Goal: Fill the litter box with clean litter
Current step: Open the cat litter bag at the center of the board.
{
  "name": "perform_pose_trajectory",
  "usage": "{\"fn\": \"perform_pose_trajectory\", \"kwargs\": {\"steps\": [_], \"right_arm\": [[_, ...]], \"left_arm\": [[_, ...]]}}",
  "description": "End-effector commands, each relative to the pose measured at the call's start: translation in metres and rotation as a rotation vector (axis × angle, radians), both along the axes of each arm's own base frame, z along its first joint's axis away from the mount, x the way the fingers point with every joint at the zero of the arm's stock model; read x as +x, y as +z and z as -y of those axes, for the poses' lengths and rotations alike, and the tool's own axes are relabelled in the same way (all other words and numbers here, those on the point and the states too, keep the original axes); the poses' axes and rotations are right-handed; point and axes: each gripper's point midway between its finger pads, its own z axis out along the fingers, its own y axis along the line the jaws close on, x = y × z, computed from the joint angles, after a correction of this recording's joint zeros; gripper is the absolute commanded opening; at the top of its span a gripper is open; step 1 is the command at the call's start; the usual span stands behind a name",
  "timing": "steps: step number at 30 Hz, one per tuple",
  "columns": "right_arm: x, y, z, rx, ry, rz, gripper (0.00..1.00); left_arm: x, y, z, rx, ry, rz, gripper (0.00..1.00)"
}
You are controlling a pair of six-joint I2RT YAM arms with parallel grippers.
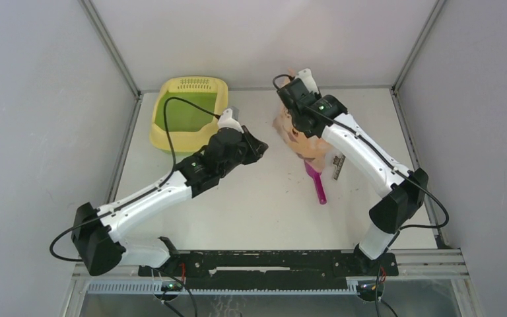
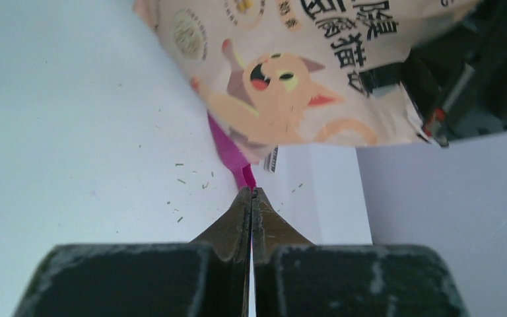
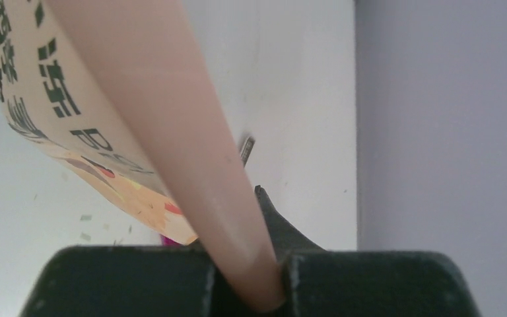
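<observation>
Two claws are in play and only one is carrying anything: the right gripper (image 3: pixel 247 218) is pinching an edge of the peach-pink printed plastic bag (image 1: pixel 300 135), its jaws pressing onto the film, and the bag is hanging below it, apparently clear of the white table (image 1: pixel 251 211). The left gripper (image 2: pixel 252 195) is pressed together on nothing, its tips pointing at the bag's cat print from nearby. The pale yellow rounded-rectangular plastic litter box (image 1: pixel 171 140) is lying well to the left of the right claw, beyond the left one. Its green floor is showing bare and its long axis is running away from the arm bases, with the slotted grille at the far end. The left claw is sitting much nearer the box, just off its near right corner, while the loaded claw is well apart from it. Only a few small dark grey-green granules of clean litter (image 2: pixel 179 181) are lying scattered on the table ahead of the left claw; the rest is presumably sitting inside the bag, out of sight. The magenta plastic scoop (image 1: pixel 317 181) is lying beneath the bag. By my judgement, the coming move is hinging on carrying the bag leftward across that gap until its mouth is hanging over the green floor, and the left arm is standing in that path
</observation>
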Motion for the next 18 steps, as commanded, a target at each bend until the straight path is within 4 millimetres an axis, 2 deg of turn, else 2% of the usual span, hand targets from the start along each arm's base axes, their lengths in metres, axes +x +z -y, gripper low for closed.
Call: {"fn": "perform_pose_trajectory", "kwargs": {"steps": [1,4,6,9,11,13,15,18], "right_arm": [[0.044,0.099,0.014,0.037,-0.085,0.365,0.00],[0.058,0.107,0.004,-0.018,-0.056,0.392,0.00],[0.067,0.097,-0.013,-0.054,-0.024,0.374,0.00],[0.075,0.053,-0.045,-0.086,0.028,0.289,0.00],[0.074,0.010,-0.067,-0.067,0.066,0.197,0.00],[0.064,-0.037,-0.087,-0.038,0.104,0.070,0.00],[0.048,-0.075,-0.108,-0.018,0.140,-0.021,0.00],[0.023,-0.107,-0.129,0.051,0.192,-0.114,0.00]], "left_arm": [[-0.002,0.008,-0.022,0.012,0.026,0.048,0.02],[-0.002,0.001,-0.027,0.022,0.030,0.039,0.02],[-0.002,-0.003,-0.030,0.025,0.032,0.033,0.02],[-0.003,-0.012,-0.031,0.029,0.032,0.019,0.02],[-0.005,-0.020,-0.033,0.035,0.035,0.002,0.02],[-0.007,-0.029,-0.034,0.040,0.039,-0.018,0.02],[-0.009,-0.039,-0.037,0.034,0.052,-0.040,0.04],[-0.013,-0.051,-0.036,0.005,0.059,-0.064,0.14]]}}
